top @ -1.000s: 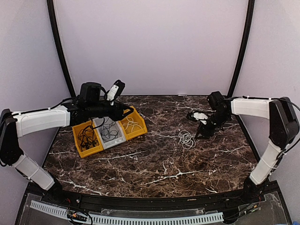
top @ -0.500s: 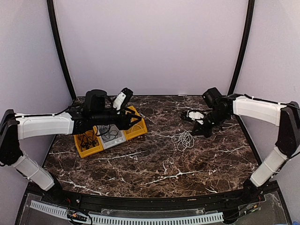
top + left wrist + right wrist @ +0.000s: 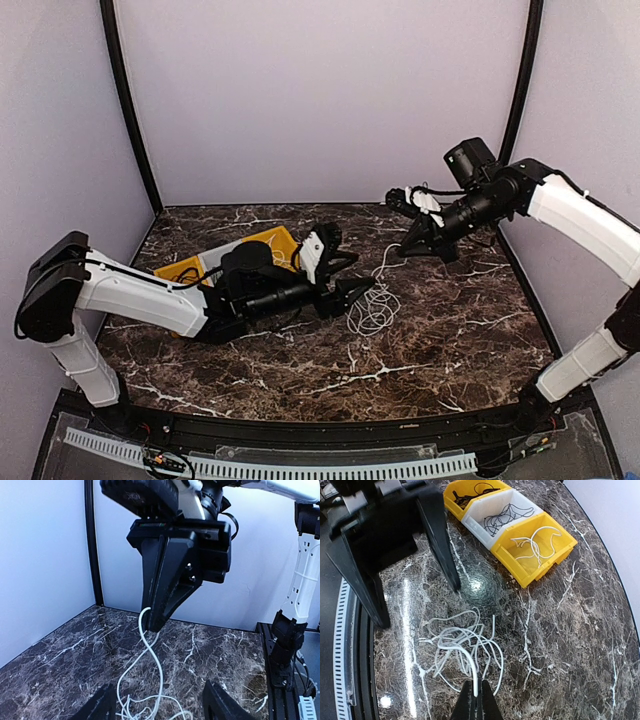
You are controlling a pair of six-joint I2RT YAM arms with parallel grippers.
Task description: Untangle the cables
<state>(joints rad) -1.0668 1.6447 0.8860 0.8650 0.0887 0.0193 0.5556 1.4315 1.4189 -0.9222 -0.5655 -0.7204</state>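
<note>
A tangle of white cable point(image 3: 372, 312) lies on the marble table point(image 3: 450, 340). One strand rises from it to my right gripper point(image 3: 404, 250), which hangs above the table, shut on that strand point(image 3: 475, 680). My left gripper point(image 3: 360, 290) stands open just left of the tangle, its fingers point(image 3: 102, 707) well above the table, just short of the hanging cable point(image 3: 150, 655) and not touching it. The right gripper's point(image 3: 153, 625) fingertips show pinching the strand in the left wrist view. More cables lie in bins: black point(image 3: 472, 491), grey point(image 3: 502, 516), white point(image 3: 535, 542).
Three bins stand in a row at the left: yellow point(image 3: 555, 555), white point(image 3: 485, 535), yellow point(image 3: 451, 500). In the top view my left arm point(image 3: 150, 295) crosses in front of them. Black frame posts point(image 3: 128, 110) stand at the back corners.
My left arm swung from over the bins to the table's middle, its jaws widening. My right gripper shut on a white strand, rose, and dragged the tangle leftwards.
</note>
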